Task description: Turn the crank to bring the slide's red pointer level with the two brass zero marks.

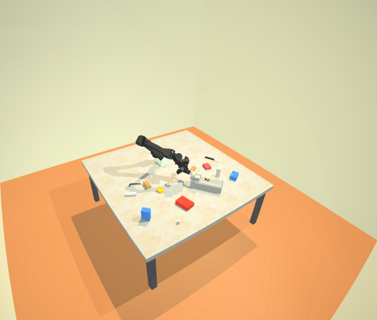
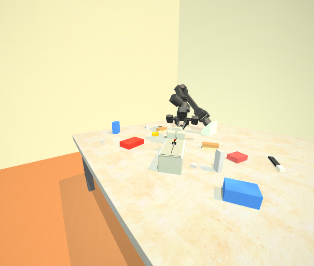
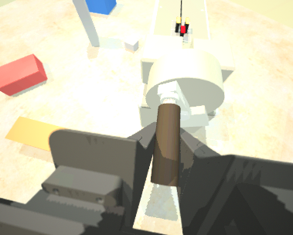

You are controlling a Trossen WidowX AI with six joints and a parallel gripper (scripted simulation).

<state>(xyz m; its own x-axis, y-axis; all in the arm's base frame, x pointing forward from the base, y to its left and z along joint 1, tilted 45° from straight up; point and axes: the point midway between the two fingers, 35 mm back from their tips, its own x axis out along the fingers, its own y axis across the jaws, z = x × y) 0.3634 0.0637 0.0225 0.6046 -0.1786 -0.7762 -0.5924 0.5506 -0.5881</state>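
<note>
So, from the top view, the table [image 1: 168, 237] [image 2: 197, 223] [image 3: 117, 77] has a blotchy cream, stone-look surface and dark square legs. The boxy, pale grey machine [image 1: 205, 186] [image 2: 170, 164] [image 3: 164, 23] sits right of the middle, with the matte black arm [image 1: 155, 148] [image 2: 193, 101] reaching down to its left end. A glossy-looking red slab [image 1: 184, 203] [image 2: 131, 142] lies flat nearer the camera, and a little yellow disc [image 1: 160, 190] [image 2: 155, 134] is off to the left.

Over in the exterior view, the machine points its plain end face at the camera, a thin dark slot running along the top. The gripper [image 1: 187, 171] [image 2: 181, 127] [image 3: 164, 127] is at its far end, behind a rounded pale drum [image 2: 177, 129] [image 3: 187, 73]. A chunky blue block [image 1: 234, 175] [image 2: 242, 193] is near right, with a slim grey upright [image 1: 218, 172] [image 2: 218, 161] [image 3: 86, 23] between them.

Wrist view's the good one: dark angular fingers are clamped on the smooth brown cylindrical crank handle [image 3: 168, 147]. Beyond the drum, the tiny red pointer [image 3: 183, 29] shows slightly on the drum side of the two yellowish brass marks [image 3: 178, 19].
</note>
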